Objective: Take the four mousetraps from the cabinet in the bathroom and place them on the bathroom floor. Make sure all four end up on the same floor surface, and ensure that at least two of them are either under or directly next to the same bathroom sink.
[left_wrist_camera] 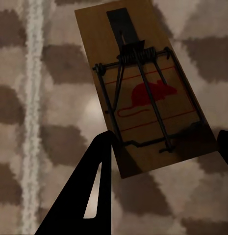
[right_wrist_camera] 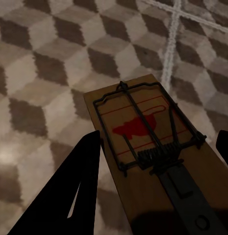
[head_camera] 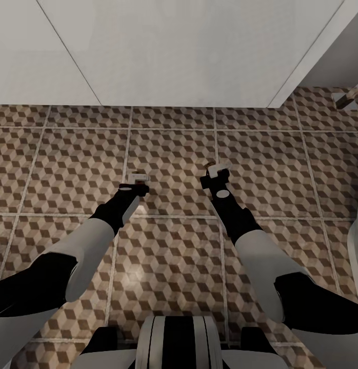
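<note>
a broad white panel (head_camera: 163, 46) with thin seams spans the far side; a white curved edge (head_camera: 357, 246) sits at right.

Mousetrap (right_wrist_camera: 158, 161) cut off at frame edge, its top corner cropped (left wrist view)
</note>
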You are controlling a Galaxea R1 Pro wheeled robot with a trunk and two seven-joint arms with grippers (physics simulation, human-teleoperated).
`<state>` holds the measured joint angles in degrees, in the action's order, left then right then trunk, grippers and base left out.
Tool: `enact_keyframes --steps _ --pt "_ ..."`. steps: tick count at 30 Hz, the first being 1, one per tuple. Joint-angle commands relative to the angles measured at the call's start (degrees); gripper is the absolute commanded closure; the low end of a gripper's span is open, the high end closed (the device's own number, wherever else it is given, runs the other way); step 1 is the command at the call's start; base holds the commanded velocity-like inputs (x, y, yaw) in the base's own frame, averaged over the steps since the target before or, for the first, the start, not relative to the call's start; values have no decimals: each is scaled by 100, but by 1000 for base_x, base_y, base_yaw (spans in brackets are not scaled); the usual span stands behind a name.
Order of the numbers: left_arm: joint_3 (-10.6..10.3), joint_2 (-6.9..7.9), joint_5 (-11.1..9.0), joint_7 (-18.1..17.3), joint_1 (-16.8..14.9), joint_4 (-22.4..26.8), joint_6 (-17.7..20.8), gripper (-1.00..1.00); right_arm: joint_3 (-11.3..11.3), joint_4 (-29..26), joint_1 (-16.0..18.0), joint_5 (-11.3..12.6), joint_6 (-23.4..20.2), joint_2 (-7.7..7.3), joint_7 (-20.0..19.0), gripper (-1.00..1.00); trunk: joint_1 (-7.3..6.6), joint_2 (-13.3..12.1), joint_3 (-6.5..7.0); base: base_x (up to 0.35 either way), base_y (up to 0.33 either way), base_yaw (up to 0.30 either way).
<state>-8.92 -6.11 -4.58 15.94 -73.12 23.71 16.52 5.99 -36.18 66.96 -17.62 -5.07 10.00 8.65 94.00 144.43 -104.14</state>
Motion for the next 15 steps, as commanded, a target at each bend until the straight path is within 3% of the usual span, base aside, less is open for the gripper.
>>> enact_keyframes --steps 1,5,15 --pt "-48 5 -37 49 -1 8 35 100 16 -6 1 -58 -52 0 39 100 -1 1 -3 0 0 0" --pt "-48 5 -37 49 0 13 35 100 20 -9 1 -58 -53 0 40 100 10 6 -86 0 0 0" --pt "-48 5 -34 49 -1 334 66 100 25 -12 1 -58 -55 0 40 100 35 20 -86 0 0 0"
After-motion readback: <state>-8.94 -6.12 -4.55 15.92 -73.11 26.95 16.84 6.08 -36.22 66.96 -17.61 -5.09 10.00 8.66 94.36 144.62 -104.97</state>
